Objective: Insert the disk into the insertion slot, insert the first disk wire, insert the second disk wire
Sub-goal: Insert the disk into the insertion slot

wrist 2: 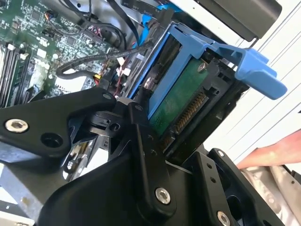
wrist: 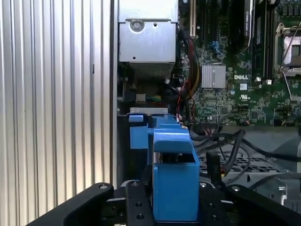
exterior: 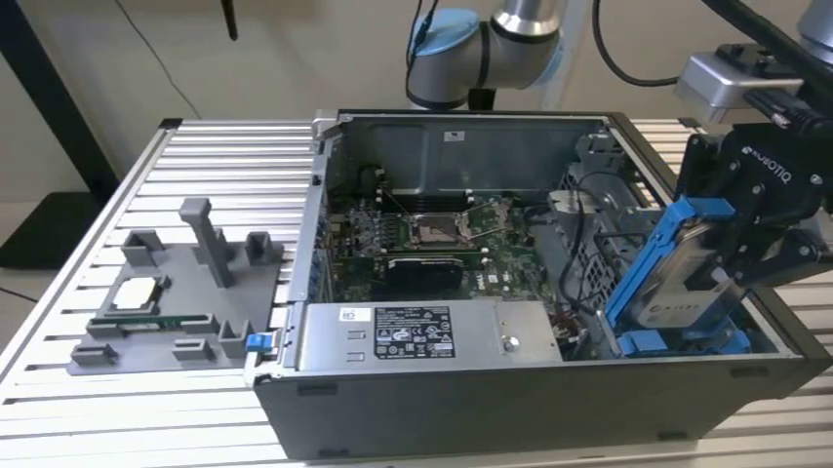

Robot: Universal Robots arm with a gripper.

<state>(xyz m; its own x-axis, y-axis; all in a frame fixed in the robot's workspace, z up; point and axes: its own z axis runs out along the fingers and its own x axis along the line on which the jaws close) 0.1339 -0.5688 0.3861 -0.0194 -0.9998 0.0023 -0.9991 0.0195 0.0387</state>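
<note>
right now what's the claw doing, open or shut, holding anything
One claw: closed, holding the disk tilted on edge.

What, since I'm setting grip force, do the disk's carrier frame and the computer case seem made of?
The disk's carrier frame: moulded plastic, matte bright blue, with rounded tabs. The computer case: likely sheet metal, dull grey, with thin folded edges.

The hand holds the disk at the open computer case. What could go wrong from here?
1. The disk hangs tilted in the hand over the insertion slot; if lowered so, it may jam on the slot's edge.
2. Black cables lie close beside the slot and might get pinched or snagged.
</note>
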